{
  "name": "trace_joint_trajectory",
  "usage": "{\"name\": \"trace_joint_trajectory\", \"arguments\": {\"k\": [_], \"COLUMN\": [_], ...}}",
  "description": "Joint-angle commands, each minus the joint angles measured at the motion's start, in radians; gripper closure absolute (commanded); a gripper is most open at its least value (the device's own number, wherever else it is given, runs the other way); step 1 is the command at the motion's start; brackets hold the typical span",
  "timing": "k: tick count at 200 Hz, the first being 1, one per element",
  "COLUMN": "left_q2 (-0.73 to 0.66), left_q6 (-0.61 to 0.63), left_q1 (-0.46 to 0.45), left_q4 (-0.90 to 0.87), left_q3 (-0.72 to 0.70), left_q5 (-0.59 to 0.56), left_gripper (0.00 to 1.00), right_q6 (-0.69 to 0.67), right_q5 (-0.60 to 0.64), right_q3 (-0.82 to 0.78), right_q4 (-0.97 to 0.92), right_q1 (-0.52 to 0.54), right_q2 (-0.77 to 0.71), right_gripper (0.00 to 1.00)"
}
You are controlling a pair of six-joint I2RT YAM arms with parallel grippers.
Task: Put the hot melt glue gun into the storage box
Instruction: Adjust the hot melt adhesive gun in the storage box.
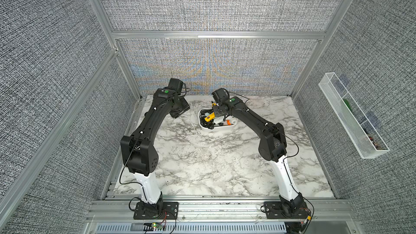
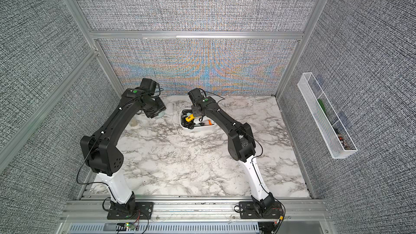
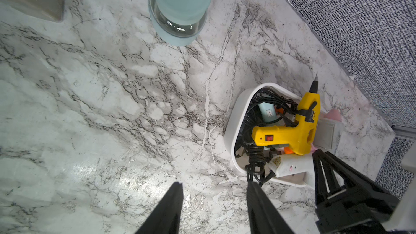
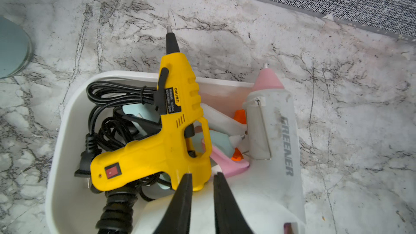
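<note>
Yellow plastic marks the hot melt glue gun (image 4: 166, 140), which lies on its side atop the pile in the white storage box (image 4: 67, 131), its black nozzle jutting out over the rim towards the back wall. Under and beside it sit a coiled black cord (image 4: 108, 100) and a white glue gun (image 4: 276, 131) with a pink tip. The right claw (image 4: 202, 175) hangs at the yellow gun's rear end, its tips slightly parted and gripping nothing. The left claw (image 3: 215, 186) is released, spread over bare marble tabletop (image 3: 90, 109) near the box. A pale blue bottle (image 3: 180, 3) stands well apart.
</note>
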Motion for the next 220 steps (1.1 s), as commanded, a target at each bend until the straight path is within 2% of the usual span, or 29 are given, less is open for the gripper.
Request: {"name": "trace_joint_trajectory", "arguments": {"k": [1, 39, 57, 73, 124, 154, 189, 209, 220], "left_q2": [-0.01, -0.019, -0.019, -0.016, -0.018, -0.021, -0.019, -0.021, -0.021], "left_q6": [-0.001, 0.001, 0.002, 0.002, 0.002, 0.005, 0.007, 0.007, 0.007], "left_q1": [0.001, 0.004, 0.005, 0.004, 0.005, 0.006, 0.005, 0.005, 0.005], "left_q4": [-0.001, -0.004, -0.004, -0.003, -0.004, -0.007, -0.01, -0.012, -0.012], "left_q3": [-0.003, -0.007, -0.009, -0.008, -0.008, -0.005, 0.0, -0.001, 0.001], "left_q5": [-0.007, -0.011, -0.011, -0.006, -0.004, -0.005, -0.004, -0.005, -0.005], "left_gripper": [0.48, 0.48, 0.49, 0.49, 0.49, 0.49, 0.49, 0.49, 0.49], "right_q6": [-0.009, 0.031, 0.037, 0.028, -0.006, 0.0, 0.007, 0.008, 0.005], "right_q5": [0.013, 0.073, 0.079, 0.07, 0.014, 0.015, 0.007, 0.003, 0.001], "right_q3": [0.021, 0.055, 0.048, 0.046, 0.104, 0.093, 0.076, 0.072, 0.073], "right_q4": [-0.019, -0.053, -0.069, -0.077, -0.083, -0.066, -0.06, -0.063, -0.062], "right_q1": [-0.002, -0.037, -0.069, -0.094, -0.122, -0.124, -0.136, -0.147, -0.151], "right_q2": [-0.007, -0.004, 0.006, 0.027, 0.122, 0.107, 0.106, 0.118, 0.121], "right_gripper": [0.63, 0.27, 0.17, 0.13, 0.12, 0.14, 0.32, 0.37, 0.43]}}
